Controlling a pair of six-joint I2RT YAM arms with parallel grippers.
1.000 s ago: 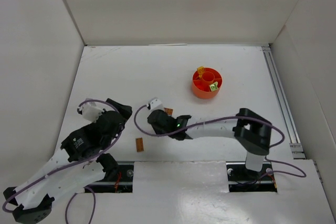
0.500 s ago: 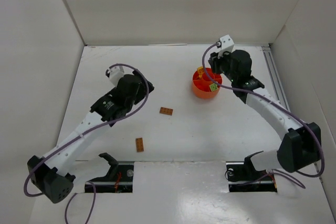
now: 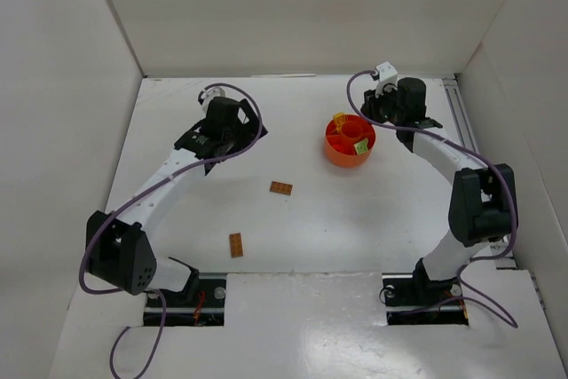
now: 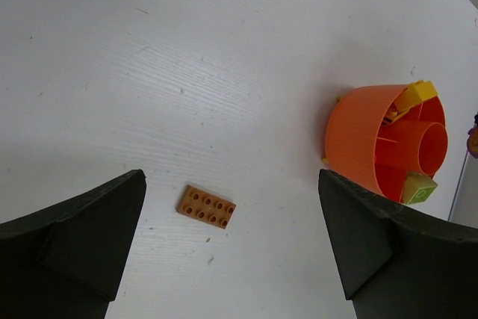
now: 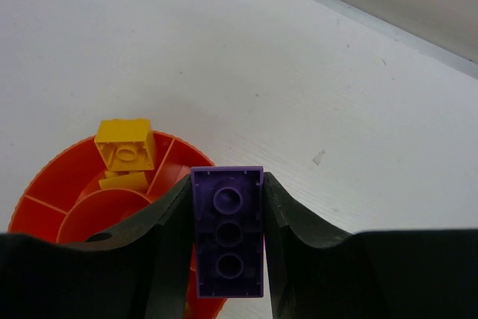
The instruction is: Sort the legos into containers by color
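Note:
The round orange-red dish (image 3: 335, 150) stands at the back right and holds a yellow brick (image 3: 338, 118) and a pale yellow-green brick (image 3: 361, 146). My right gripper (image 3: 377, 114) is at the dish's far right rim, shut on a purple brick (image 5: 227, 231). In the right wrist view the dish (image 5: 45, 192) and the yellow brick (image 5: 125, 143) lie left of the fingers (image 5: 168, 222). Two brown-orange bricks (image 3: 281, 187) (image 3: 236, 244) lie on the table. My left gripper (image 3: 222, 135) is open and empty, high above one brown-orange brick (image 4: 207, 206), with the dish (image 4: 358, 143) to its right.
White walls close the table on the left, back and right. A metal rail (image 3: 468, 161) runs along the right edge. Both arm bases sit at the near edge.
My right arm swung from the table's middle to the dish's far right rim. My left arm stretched out towards the back right. Both brown-orange bricks lie where they were.

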